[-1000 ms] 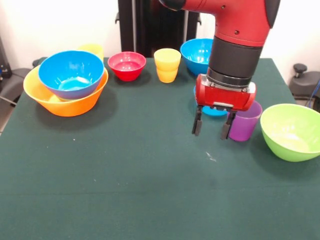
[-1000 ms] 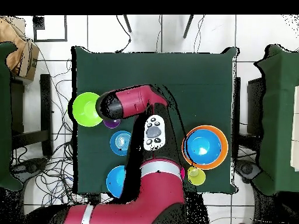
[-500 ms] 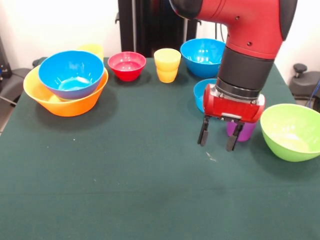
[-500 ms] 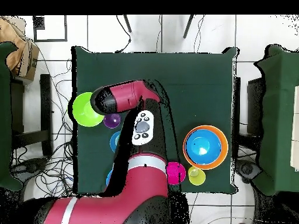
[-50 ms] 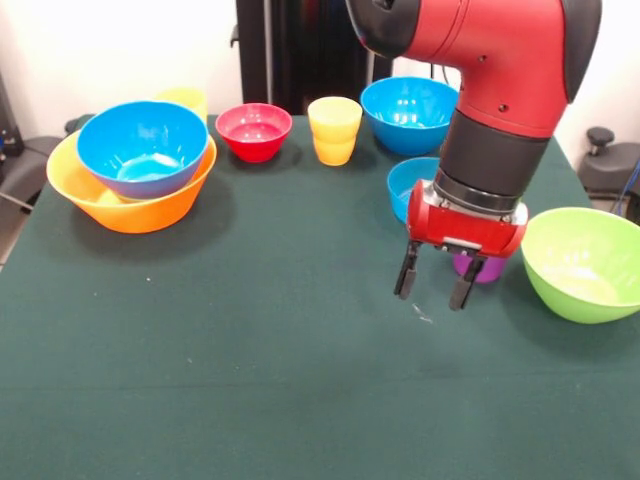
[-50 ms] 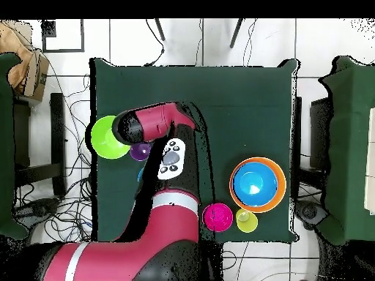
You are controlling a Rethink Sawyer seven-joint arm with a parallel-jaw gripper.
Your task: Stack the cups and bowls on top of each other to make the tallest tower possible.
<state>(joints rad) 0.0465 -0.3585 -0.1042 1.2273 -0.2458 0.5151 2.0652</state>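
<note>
Gripper [image 5: 433, 285], fingers spread and empty, hovers right of centre beside the purple cup [image 5: 478, 268], apparently lining up a grasp.

No readable text, labels or numbers.

**Arm swings right, covers purple cup**

Since a second ago the gripper [image 5: 433, 284] has shifted right and lower in the front view. It now hides most of the purple cup [image 5: 484, 269], and more of the shallow blue bowl [image 5: 408, 186] shows.
</note>
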